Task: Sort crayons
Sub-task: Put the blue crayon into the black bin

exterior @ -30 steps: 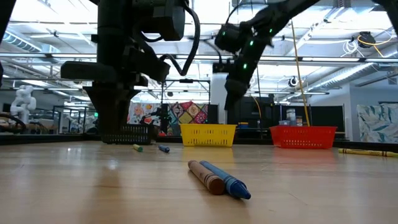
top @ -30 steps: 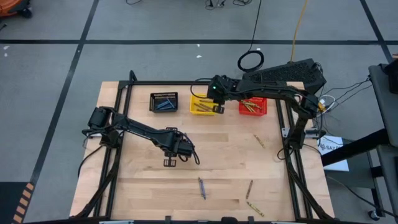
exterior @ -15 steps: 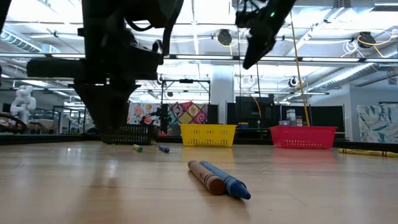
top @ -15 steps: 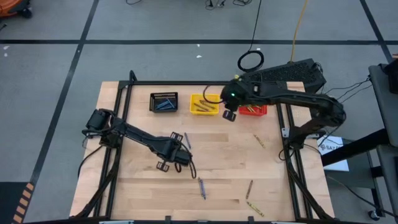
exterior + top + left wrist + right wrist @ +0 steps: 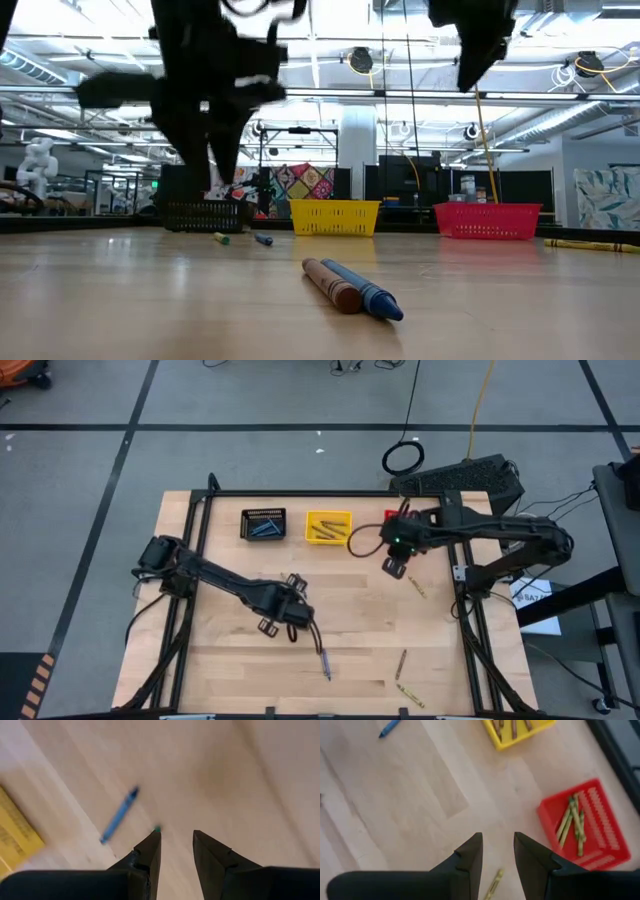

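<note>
Lying just beyond left hand (image 5: 287, 618): blue crayon (image 5: 324, 662)

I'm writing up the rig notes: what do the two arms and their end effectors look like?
Both arms are black, jointed, with black cables looping off them. The left end effector and the right end effector each have two dark wedge-shaped fingers. A green light glows on the right arm.

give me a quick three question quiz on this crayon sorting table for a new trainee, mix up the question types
1. True or false: the red bin holds blue crayons.
2. Which bin sits between the other two in the high view? A) black bin B) yellow bin C) red bin
3. Fill in: the left tool is open above a ____ crayon.

Key
1. False; its crayons are yellow-olive.
2. B
3. blue
</note>
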`<state>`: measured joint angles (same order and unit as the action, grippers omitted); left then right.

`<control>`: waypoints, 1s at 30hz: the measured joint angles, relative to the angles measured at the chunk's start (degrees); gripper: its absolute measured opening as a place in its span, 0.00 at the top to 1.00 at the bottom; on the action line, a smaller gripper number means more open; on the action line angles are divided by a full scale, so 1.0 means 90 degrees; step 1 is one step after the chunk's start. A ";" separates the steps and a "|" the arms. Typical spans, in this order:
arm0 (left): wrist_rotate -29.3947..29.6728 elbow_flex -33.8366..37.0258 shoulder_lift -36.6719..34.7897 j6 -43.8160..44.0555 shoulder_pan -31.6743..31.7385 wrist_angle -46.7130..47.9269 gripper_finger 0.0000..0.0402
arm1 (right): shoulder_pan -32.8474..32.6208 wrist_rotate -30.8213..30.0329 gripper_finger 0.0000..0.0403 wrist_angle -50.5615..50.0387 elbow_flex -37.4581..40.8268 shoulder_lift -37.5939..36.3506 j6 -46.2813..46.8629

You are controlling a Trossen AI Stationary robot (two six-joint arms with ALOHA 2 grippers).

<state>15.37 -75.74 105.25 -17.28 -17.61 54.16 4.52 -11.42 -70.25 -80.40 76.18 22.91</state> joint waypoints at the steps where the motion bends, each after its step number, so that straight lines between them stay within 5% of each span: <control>1: 0.0000 -0.0082 -0.0002 -0.0089 -0.0060 -0.0047 0.74 | -0.0087 -0.0018 0.76 -0.0082 0.0000 0.0000 0.0152; 21: -0.0560 -0.0198 0.0039 -0.2528 -0.0324 -0.2035 0.74 | -0.0941 -0.0051 0.76 -0.0269 0.0000 0.0029 0.1050; 30: -0.0843 -0.0198 0.0039 -0.2674 -0.0288 -0.2290 0.74 | -0.0969 -0.0058 0.76 -0.0172 0.0000 0.0029 0.1341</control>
<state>7.78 -77.52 105.60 -41.34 -20.21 33.55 -4.21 -11.94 -71.80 -80.40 76.44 34.98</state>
